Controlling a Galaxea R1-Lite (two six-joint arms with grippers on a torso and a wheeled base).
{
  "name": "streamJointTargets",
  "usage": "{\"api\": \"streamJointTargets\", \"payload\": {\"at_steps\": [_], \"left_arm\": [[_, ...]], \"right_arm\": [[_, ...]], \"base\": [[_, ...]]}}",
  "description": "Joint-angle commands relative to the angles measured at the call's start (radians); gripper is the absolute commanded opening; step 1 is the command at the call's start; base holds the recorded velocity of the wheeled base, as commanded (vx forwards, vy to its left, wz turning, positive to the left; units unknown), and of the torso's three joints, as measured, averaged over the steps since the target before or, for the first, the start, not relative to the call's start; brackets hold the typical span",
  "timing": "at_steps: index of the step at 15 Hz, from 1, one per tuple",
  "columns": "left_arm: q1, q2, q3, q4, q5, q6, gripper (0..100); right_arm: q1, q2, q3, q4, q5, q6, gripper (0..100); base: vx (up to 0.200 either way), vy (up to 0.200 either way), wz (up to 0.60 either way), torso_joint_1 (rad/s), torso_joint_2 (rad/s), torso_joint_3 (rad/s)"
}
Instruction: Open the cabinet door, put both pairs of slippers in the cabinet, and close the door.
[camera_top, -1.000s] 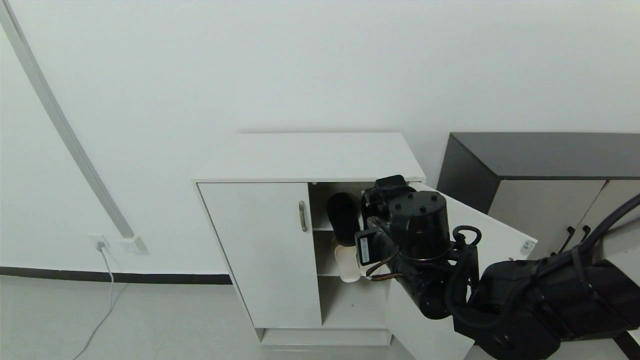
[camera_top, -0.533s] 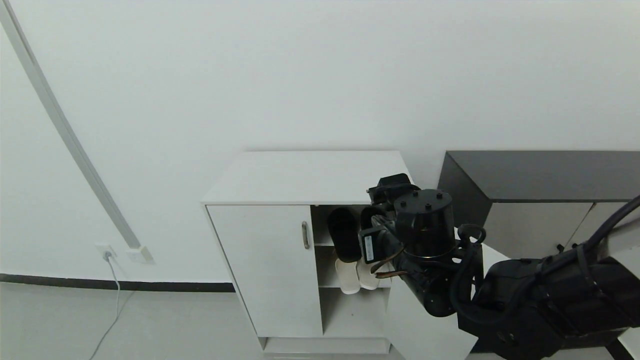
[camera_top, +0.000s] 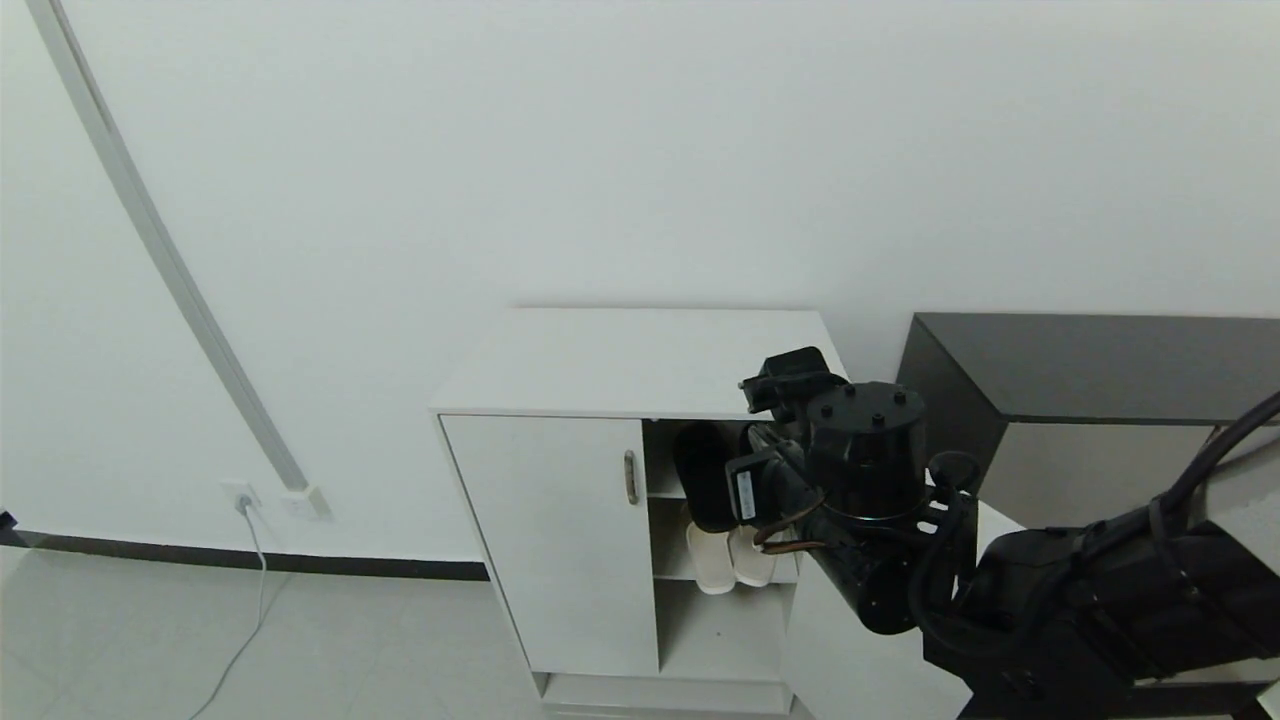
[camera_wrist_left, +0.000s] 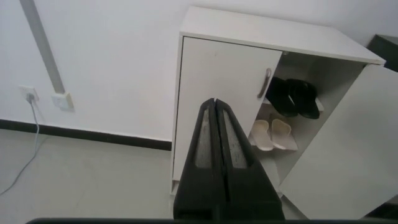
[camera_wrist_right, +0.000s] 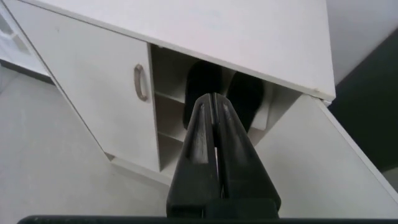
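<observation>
**Head view drifting back: both pairs are in, door is waiting**

The camera is shifting, so the whole cabinet (camera_top: 620, 360) is sliding lower and rightward in the picture. That is the view moving, not the furniture. What is really changing is that the right arm is uncovering the white slippers (camera_top: 730, 560). One was showing a second ago, and both are showing now on the middle shelf. The black slippers (camera_top: 705, 475) are sitting on the shelf above them. I am reading that as loading finished and the closing step coming up, since the cabinet door (camera_top: 860, 660) is hanging wide open.

The right gripper (camera_wrist_right: 214, 99) is hovering with its fingers (camera_wrist_right: 199, 143) pressed together, gripping nothing and touching nothing. The black pair is sitting straight beyond the tips, with the open door off to one side of them. The left gripper (camera_wrist_left: 215, 102) is likewise pinched together and empty, and both pairs are lying well beyond its tips.
</observation>
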Motion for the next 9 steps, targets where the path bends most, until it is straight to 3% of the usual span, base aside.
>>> {"api": "streamJointTargets", "payload": {"at_steps": [1,5,9], "left_arm": [[0.001,0.000,0.000,0.000,0.001,0.000,0],[0.001,0.000,0.000,0.000,0.001,0.000,0],[0.001,0.000,0.000,0.000,0.001,0.000,0]], "right_arm": [[-0.001,0.003,0.008,-0.002,0.002,-0.003,0],[-0.004,0.001,0.010,-0.002,0.010,-0.006,0],[-0.034,0.009,0.010,-0.004,0.008,-0.018,0]], "base": [[0.000,0.000,-0.60,0.002,0.00,0.002],[0.000,0.000,-0.60,0.004,0.00,0.002],[0.000,0.000,0.00,0.000,0.00,0.000]]}}
